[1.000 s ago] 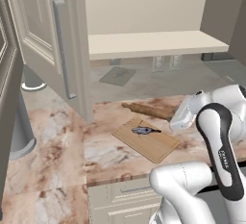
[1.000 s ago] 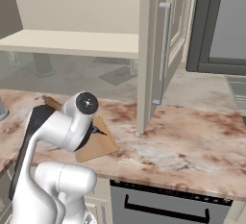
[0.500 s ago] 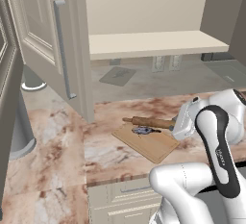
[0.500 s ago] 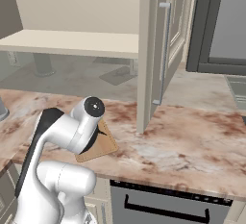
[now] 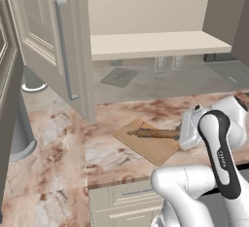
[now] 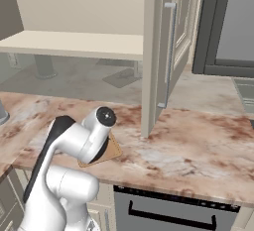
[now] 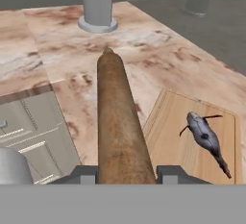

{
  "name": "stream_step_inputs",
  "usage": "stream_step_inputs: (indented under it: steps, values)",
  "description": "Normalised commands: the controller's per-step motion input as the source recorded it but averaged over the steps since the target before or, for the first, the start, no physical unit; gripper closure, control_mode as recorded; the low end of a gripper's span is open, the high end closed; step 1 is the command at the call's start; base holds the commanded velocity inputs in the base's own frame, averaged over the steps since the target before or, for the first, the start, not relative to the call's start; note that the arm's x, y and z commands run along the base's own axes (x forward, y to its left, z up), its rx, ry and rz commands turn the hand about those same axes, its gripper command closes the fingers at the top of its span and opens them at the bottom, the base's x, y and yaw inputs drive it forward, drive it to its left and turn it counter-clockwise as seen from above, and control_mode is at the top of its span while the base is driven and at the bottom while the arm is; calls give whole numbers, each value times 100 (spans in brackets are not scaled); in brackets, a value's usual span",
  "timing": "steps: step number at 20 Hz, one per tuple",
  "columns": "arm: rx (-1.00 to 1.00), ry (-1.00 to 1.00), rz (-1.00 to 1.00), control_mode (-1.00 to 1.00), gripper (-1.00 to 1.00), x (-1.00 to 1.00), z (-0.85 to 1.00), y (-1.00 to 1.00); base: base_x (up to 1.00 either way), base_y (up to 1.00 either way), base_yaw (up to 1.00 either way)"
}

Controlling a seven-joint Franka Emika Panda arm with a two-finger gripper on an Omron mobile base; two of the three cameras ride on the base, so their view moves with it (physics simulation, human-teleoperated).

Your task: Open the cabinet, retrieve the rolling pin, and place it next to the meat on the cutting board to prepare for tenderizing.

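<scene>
A kitchen is shown: a mottled pink-brown marble tabletop [image 5: 58,143], a cream raised-panel wall cabinet [image 5: 44,41] with grey bar handles, cream drawer fronts [image 5: 121,204], and a tan wooden cutting board [image 5: 155,148].

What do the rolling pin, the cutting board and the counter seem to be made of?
Rolling pin: probably wood, matte brown with faint darker streaks like grain.
Cutting board: probably lighter wood, tan with fine lines along it and a darker edge.
Counter: looks like polished stone, perhaps marble, with pink-beige and rust-brown veining; as a rendering it could equally be laminate.
</scene>
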Motion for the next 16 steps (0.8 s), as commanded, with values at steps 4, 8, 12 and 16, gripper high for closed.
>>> stream_step_inputs:
  steps: [4, 8, 12, 16]
  values:
    - [-5, 0, 5, -100, 100, 15, -32, -4, 0, 0, 0]
    - [-4, 0, 5, -100, 100, 23, -32, -1, 0, 0, 0]
    - [-4, 0, 5, -100, 100, 25, -36, 0, 0, 0, 0]
    - [-3, 0, 5, -100, 100, 28, -35, 0, 0, 0, 0]
